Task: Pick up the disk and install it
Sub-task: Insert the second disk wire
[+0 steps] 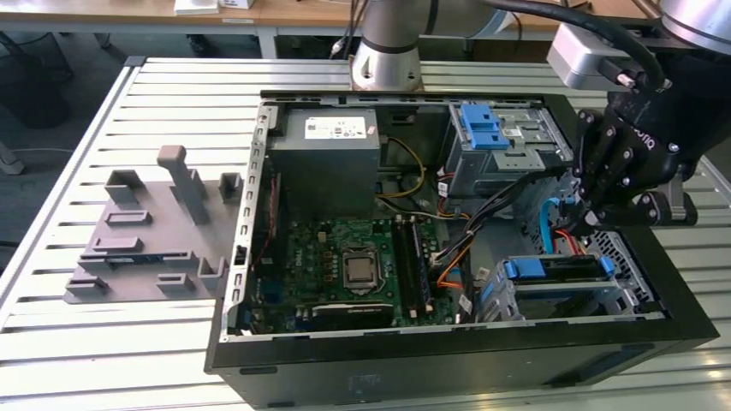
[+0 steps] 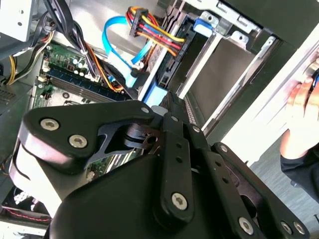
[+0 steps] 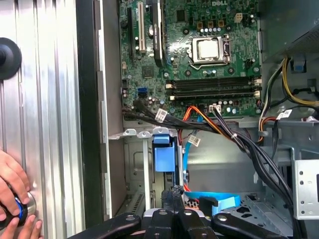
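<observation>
Black jaws [image 1: 588, 224] drawn together above the blue-framed disk [image 1: 556, 270].

The gripper [image 1: 588, 224] is matt black metal with bright steel screw heads, seen close in the second wrist view [image 2: 164, 102]. The computer case [image 1: 457, 360] is black-painted sheet metal outside and bare grey steel inside. The disk [image 1: 557, 269] sits in glossy blue plastic. The circuit board [image 3: 199, 45] is green with a shiny metal socket. The table [image 1: 137, 342] is ribbed, brushed aluminium. The grey holder [image 1: 149, 240] looks like dull plastic.
</observation>
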Available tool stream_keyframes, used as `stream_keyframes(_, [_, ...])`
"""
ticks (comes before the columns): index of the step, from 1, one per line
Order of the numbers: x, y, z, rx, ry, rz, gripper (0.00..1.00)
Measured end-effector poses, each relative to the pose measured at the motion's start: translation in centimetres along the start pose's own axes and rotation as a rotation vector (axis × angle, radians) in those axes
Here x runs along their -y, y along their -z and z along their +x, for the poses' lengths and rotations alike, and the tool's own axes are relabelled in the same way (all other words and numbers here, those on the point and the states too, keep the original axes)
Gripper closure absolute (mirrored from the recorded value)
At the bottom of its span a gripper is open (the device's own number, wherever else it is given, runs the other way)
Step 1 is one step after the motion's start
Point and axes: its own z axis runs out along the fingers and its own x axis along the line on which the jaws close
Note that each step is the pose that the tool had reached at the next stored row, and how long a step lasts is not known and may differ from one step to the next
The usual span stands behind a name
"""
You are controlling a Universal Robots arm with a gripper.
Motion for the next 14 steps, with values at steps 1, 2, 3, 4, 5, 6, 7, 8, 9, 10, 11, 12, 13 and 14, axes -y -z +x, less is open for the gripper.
stream_keyframes(1, [-0.14,-0.01,0.01,0.0001,0.000,0.0001,0.89])
stream_keyframes(2, [-0.24,-0.01,0.03,0.0001,0.000,0.0002,0.89])
stream_keyframes(3, [-0.26,0.01,0.02,-0.0001,0.000,0.0002,0.89])
stream_keyframes(4, [-0.26,0.05,-0.01,-0.0002,0.000,0.0002,0.89])
stream_keyframes(5, [-0.26,0.08,-0.07,0.0003,0.000,0.0002,0.89])
stream_keyframes(6, [-0.27,0.15,-0.13,0.0002,0.000,0.0002,0.89])
stream_keyframes(7, [-0.28,0.24,-0.21,0.0001,0.000,0.0002,0.89])
stream_keyframes(8, [-0.28,0.33,-0.27,0.0000,0.000,0.0002,0.89])
stream_keyframes(9, [-0.29,0.45,-0.34,-0.0001,0.000,0.0002,0.89])
stream_keyframes(10, [-0.29,0.57,-0.40,-0.0001,0.000,0.0002,0.89])
stream_keyframes(11, [-0.30,0.68,-0.43,0.0001,0.000,0.0002,0.89])
stream_keyframes(12, [-0.30,0.82,-0.44,0.0001,0.000,0.0002,0.89])
stream_keyframes(13, [-0.30,0.96,-0.44,0.0000,0.000,0.0002,0.89])
stream_keyframes(14, [-0.31,1.07,-0.44,0.0001,0.000,0.0002,0.89])
